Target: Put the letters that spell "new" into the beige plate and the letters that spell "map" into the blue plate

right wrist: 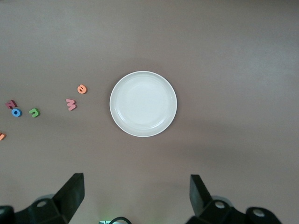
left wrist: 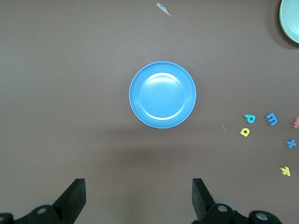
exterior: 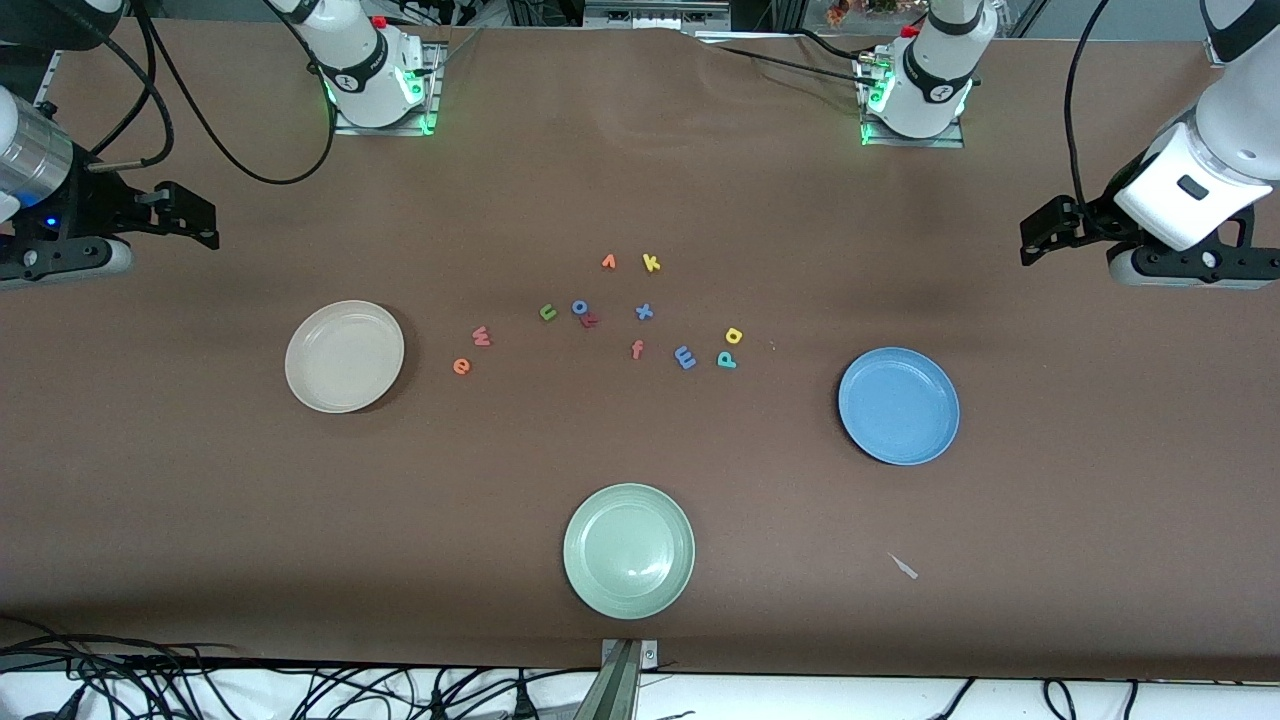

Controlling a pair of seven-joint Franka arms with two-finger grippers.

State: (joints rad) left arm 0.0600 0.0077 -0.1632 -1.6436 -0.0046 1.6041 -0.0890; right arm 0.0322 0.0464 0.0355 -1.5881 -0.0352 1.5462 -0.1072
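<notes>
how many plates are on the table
3: beige plate toward the right arm's end, blue plate toward the left arm's end, green plate between them, nearest the front camera.

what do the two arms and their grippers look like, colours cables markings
Both arms are glossy white with black joint bands and green lights glowing at their bases. The right gripper is black, on a silver cylindrical wrist with a blue light, and black cables loop to it. The left gripper is black too, under a white wrist shell with a dark oval patch. In the wrist views each gripper's fingers are matt black wedges.
</notes>
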